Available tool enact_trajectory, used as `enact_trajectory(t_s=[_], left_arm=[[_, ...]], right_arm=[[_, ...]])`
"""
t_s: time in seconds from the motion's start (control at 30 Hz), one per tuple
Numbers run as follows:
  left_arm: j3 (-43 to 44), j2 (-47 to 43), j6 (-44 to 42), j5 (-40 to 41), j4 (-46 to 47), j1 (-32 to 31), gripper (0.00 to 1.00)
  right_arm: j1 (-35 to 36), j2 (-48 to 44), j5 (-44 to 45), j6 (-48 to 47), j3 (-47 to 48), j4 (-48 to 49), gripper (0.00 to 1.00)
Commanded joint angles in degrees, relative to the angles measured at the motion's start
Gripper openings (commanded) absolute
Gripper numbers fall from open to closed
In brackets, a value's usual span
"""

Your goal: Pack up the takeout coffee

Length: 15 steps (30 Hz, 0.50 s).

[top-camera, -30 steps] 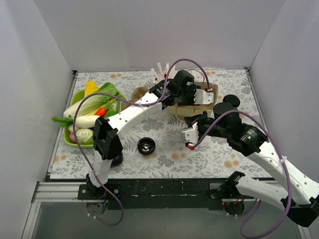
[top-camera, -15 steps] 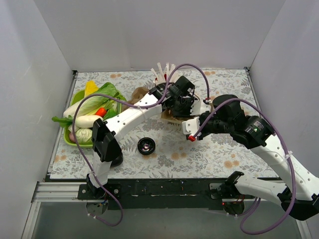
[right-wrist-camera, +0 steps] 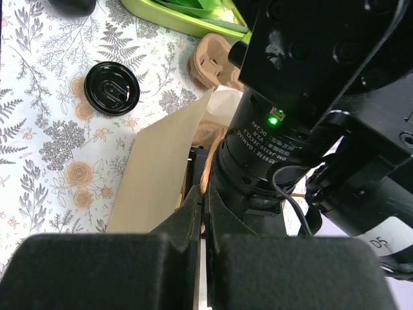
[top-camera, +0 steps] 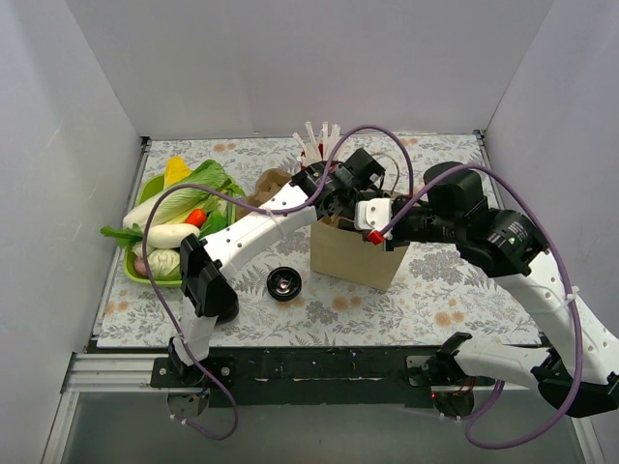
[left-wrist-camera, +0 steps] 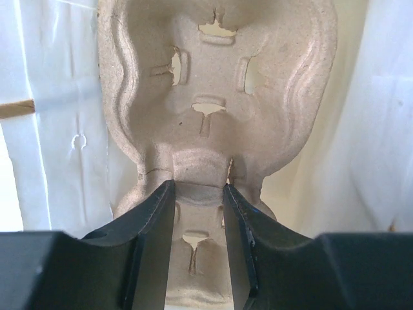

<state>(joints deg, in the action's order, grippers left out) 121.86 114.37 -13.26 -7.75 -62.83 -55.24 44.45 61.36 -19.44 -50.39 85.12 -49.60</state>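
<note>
A brown paper bag stands upright mid-table. My left gripper reaches into its open top, shut on the beige moulded-pulp cup carrier, which hangs between the bag's pale inner walls; its jaws pinch the carrier's middle ridge. My right gripper is shut on the bag's twine handle at the bag's upper right edge. A tan-brown thing lies behind the left arm, also in the right wrist view; I cannot tell whether it is the kraft cup.
A red cup of white straws stands at the back. A green tray of vegetables is at the left. A black lid lies left of the bag, also in the right wrist view.
The bag was already standing upright; now its front side shows. My right gripper rose and moved back with the handle. My left gripper moved, and the carrier is now inside the bag.
</note>
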Motion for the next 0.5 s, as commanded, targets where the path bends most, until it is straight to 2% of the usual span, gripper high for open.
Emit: enact_trajectory(t_s=[0.0, 0.07, 0.13, 0.23, 0.27, 0.33, 0.37, 0.4, 0.43, 0.47], left_arm=[[1.9, -3.1, 0.1, -0.4, -1.9, -0.5, 0.00], [2.4, -3.1, -0.3, -0.8, -2.4, -0.6, 0.00], [2.6, -3.1, -1.1, -1.6, -3.1, -0.6, 0.00], [2.2, -3.1, -1.9, -3.1, -4.2, -0.6, 0.00], [1.8, -3.3, -1.9, -3.2, -4.2, -0.6, 0.00], [1.1, -3.4, -1.7, -3.7, -4.7, -0.6, 0.00], [0.9, -3.4, -1.9, -3.9, -4.8, -0.6, 0.00], [0.8, -3.4, -1.8, -4.0, -5.0, -0.6, 0.00], [0.4, -3.5, -1.9, -4.0, -5.4, -0.6, 0.00], [0.3, -3.5, -2.1, -4.2, -5.5, -0.6, 0.00]], right_arm=[[0.4, 0.4, -1.2, 3.3, 2.2, -0.7, 0.01], [0.4, 0.8, -1.6, 4.5, 3.8, -0.6, 0.01], [0.4, 1.7, -2.3, 4.9, 4.9, -1.4, 0.06], [0.4, 3.1, -1.7, 4.6, 5.6, -4.1, 0.27], [0.4, 3.1, -1.4, 5.0, 5.7, -4.3, 0.39], [0.4, 3.0, -0.7, 6.2, 7.2, -4.1, 0.48], [0.4, 2.7, -0.3, 6.6, 8.0, -3.7, 0.56], [0.4, 2.6, 1.2, 6.7, 10.0, -3.3, 0.66], [0.4, 2.4, 2.3, 6.4, 10.7, -2.8, 0.88], [0.4, 1.1, 3.6, 6.7, 10.9, -1.5, 0.92]])
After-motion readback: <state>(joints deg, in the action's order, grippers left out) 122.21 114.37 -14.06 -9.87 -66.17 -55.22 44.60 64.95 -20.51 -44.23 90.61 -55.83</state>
